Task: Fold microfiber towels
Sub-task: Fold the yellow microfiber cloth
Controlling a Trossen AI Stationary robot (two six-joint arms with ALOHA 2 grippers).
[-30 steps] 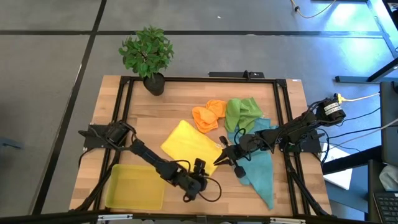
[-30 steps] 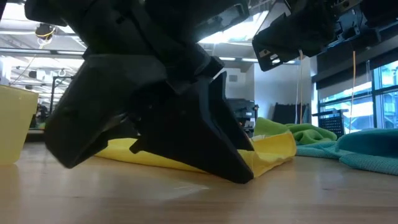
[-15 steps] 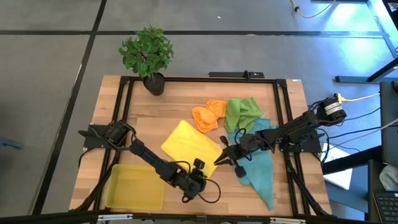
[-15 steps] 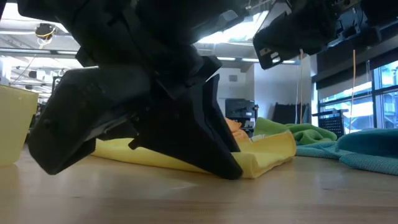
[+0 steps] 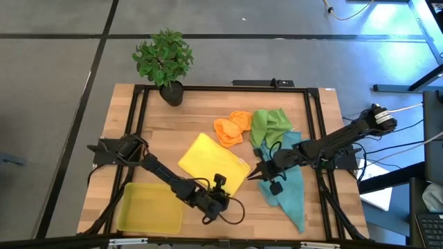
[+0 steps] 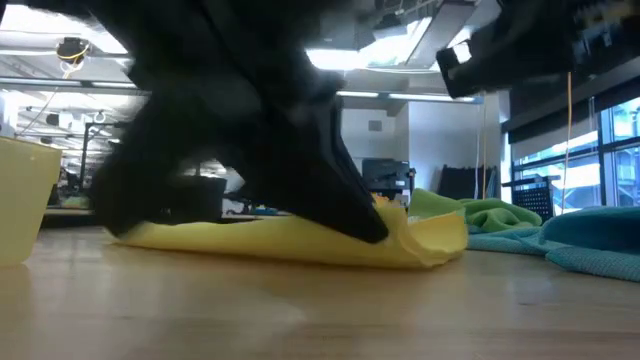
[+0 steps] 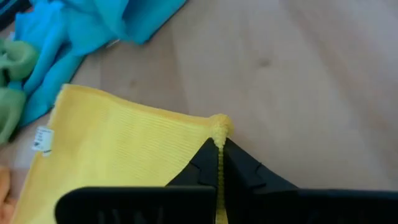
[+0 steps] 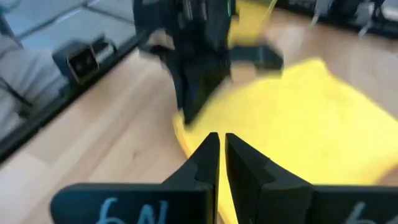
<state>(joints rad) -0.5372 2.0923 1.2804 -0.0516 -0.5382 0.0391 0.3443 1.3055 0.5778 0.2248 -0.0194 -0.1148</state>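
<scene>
Handwritten light-blue marks are showing on the dark body of the right gripper (image 8: 219, 149), reading roughly "6N", though the strokes are blurred. A small white tag (image 7: 42, 139) is sitting on the yellow towel (image 7: 118, 155), its print too small to read.

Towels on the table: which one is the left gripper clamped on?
The yellow towel: the left gripper pinches its near corner. The orange, green and teal-blue towels lie untouched by it.
</scene>
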